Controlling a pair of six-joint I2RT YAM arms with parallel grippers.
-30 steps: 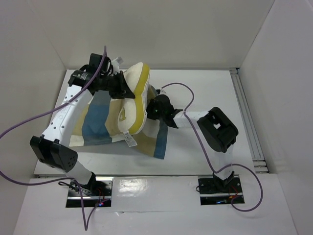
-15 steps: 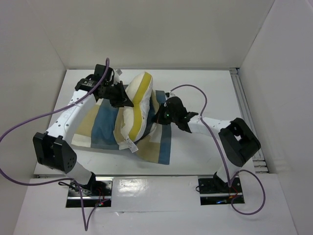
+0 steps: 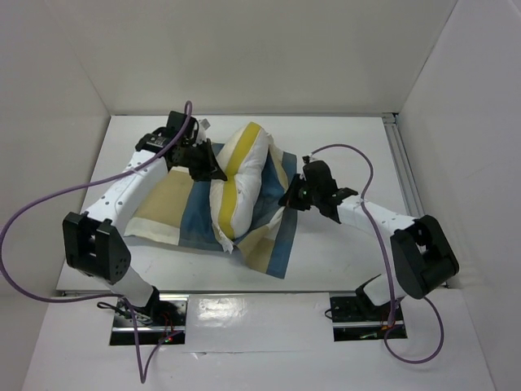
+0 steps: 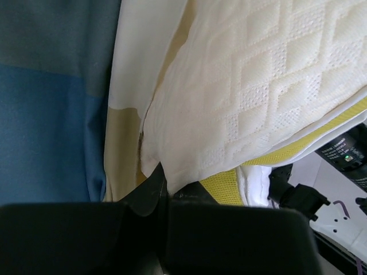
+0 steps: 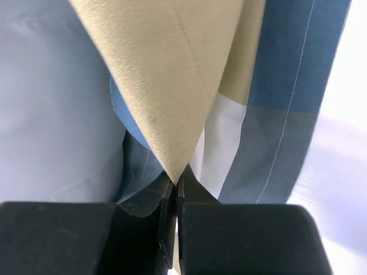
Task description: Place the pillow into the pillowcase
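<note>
The cream-yellow pillow (image 3: 240, 179) stands tilted on its edge across the checked pillowcase (image 3: 175, 212), which lies spread on the table. My left gripper (image 3: 207, 167) is at the pillow's upper left side. In the left wrist view it (image 4: 166, 189) is shut on an edge of the quilted pillow (image 4: 258, 97), beside the yellow piping (image 4: 269, 163). My right gripper (image 3: 286, 199) sits right of the pillow. In the right wrist view it (image 5: 176, 186) is shut on a tan fold of the pillowcase (image 5: 172, 86), pulled up into a point.
White walls enclose the table on three sides. A metal rail (image 3: 411, 187) runs along the right edge. Purple cables (image 3: 49, 204) loop from both arms. A white tag (image 3: 227, 243) hangs at the pillow's near corner.
The left gripper has moved lower, and the right gripper has moved right. The pillow has shifted a little to the right, and the pillowcase has been drawn slightly rightward.
</note>
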